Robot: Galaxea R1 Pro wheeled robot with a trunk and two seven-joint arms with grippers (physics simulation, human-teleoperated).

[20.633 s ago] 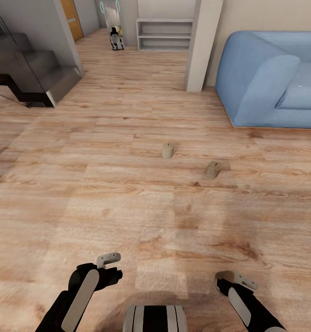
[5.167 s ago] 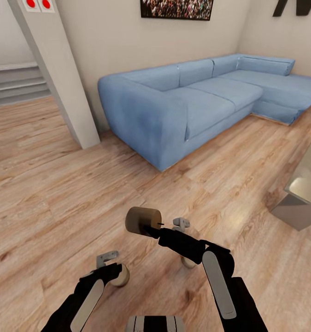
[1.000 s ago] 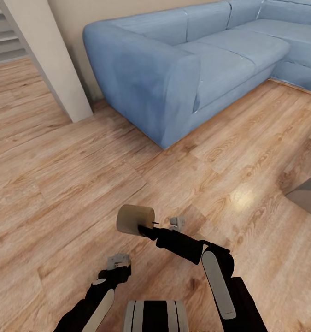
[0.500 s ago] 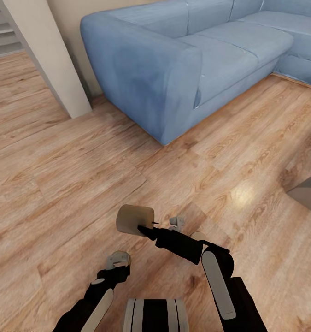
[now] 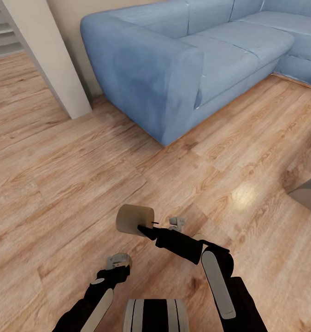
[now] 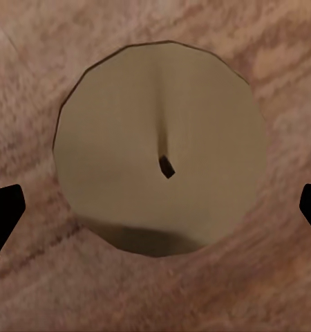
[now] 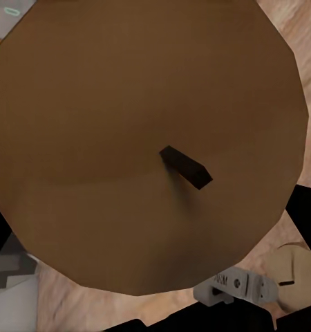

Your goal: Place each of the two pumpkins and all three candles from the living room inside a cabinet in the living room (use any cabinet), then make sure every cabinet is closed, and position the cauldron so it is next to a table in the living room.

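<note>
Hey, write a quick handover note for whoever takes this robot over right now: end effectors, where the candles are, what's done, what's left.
Right end effector: shut on a candle, held above the wooden floor.
Left end effector: open, fingers either side of a second candle standing on the floor, not yet grasped.
Ahead: blue sofa.
Done: one candle picked up.
Left: grasp the second candle, stow all candles and both pumpkins in a cabinet, close every cabinet, set the cauldron beside a table.
</note>
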